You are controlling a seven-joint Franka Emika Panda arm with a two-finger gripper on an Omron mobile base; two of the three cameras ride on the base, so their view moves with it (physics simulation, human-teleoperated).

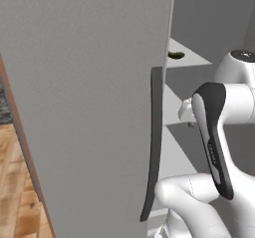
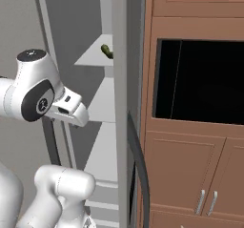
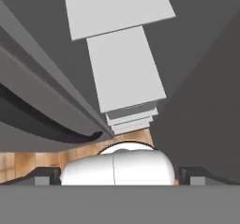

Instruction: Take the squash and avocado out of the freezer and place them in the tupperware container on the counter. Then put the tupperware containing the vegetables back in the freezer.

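grey freezer (image 1: 89,107) door stands open, blocking wooden cabinets (image 2: 190,150) beside it

Perhaps faint lettering on the arm (image 1: 214,155), unreadable.

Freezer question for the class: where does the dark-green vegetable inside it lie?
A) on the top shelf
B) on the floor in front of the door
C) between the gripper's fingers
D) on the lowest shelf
A: the dark-green vegetable rests on the highest pale shelf of the open freezer, above the arm's hand, with the shelves below it bare.
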